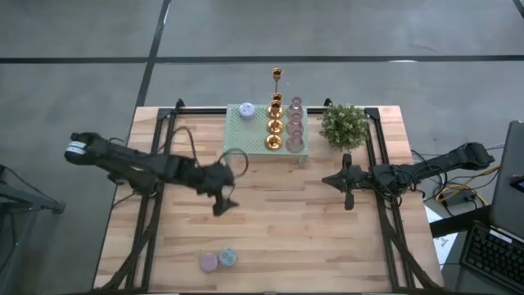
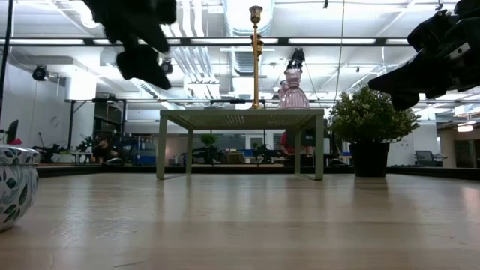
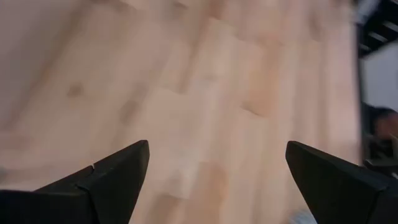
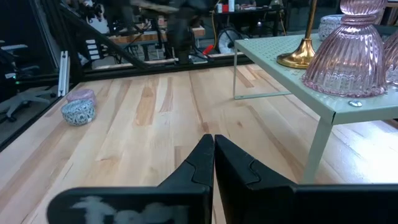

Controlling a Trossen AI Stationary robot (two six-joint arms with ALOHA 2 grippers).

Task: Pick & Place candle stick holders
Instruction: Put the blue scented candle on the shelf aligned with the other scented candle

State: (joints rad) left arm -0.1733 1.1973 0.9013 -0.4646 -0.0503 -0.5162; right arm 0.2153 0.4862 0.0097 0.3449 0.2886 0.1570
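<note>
Several gold holders (image 1: pixel 274 123) and pink glass holders (image 1: pixel 295 123) stand in two rows on the mint-green stand (image 1: pixel 246 139), with a lilac round one (image 1: pixel 246 111) at its far left. A tall thin gold holder (image 1: pixel 277 75) stands at the stand's far edge. A pink squat holder (image 1: pixel 209 261) and a blue patterned one (image 1: pixel 228 257) sit on the table near its front edge. My left gripper (image 1: pixel 225 205) hangs open and empty above the bare table, left of centre. My right gripper (image 1: pixel 332 180) is shut and empty, right of centre, pointing toward the table's left.
A small bushy plant (image 1: pixel 344 124) in a dark pot stands at the far right beside the stand. Bare wood (image 1: pixel 286 229) lies between the two grippers. The stand rests on thin legs (image 4: pixel 236 68) with open room beneath.
</note>
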